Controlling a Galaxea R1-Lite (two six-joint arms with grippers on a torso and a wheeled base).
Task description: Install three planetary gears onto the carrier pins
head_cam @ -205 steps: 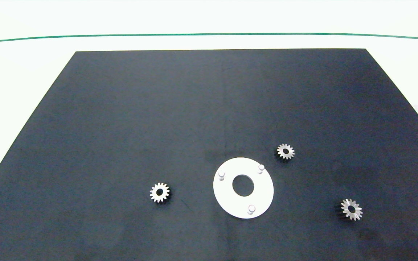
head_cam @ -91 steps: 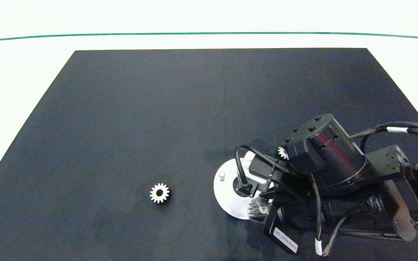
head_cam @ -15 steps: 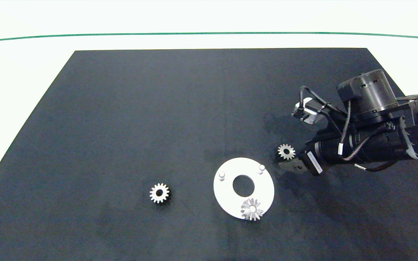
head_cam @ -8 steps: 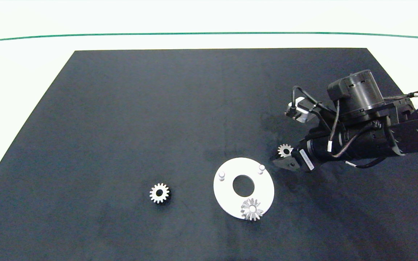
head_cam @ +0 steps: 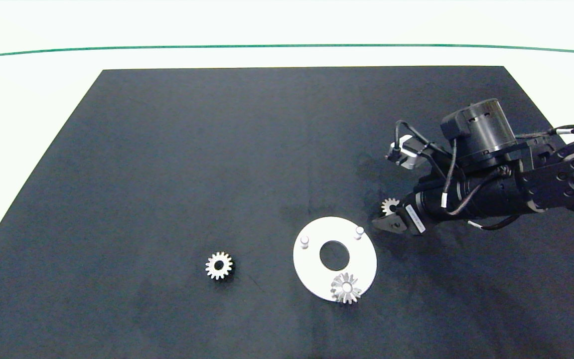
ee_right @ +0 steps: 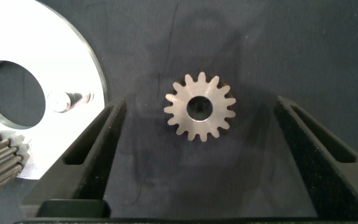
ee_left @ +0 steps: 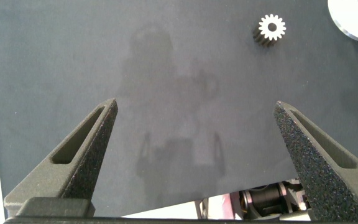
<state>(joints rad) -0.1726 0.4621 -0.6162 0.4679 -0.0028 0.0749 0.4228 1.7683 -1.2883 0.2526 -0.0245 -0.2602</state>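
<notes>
Silvery gear seated on lower carrier pin of white disc, lower centre of frame. Second gear flat on dark bench right of disc, between spread fingers of right claw, untouched. Third gear lies well left of disc. Two pins bare. Left claw wide, hovering over bench.
</notes>
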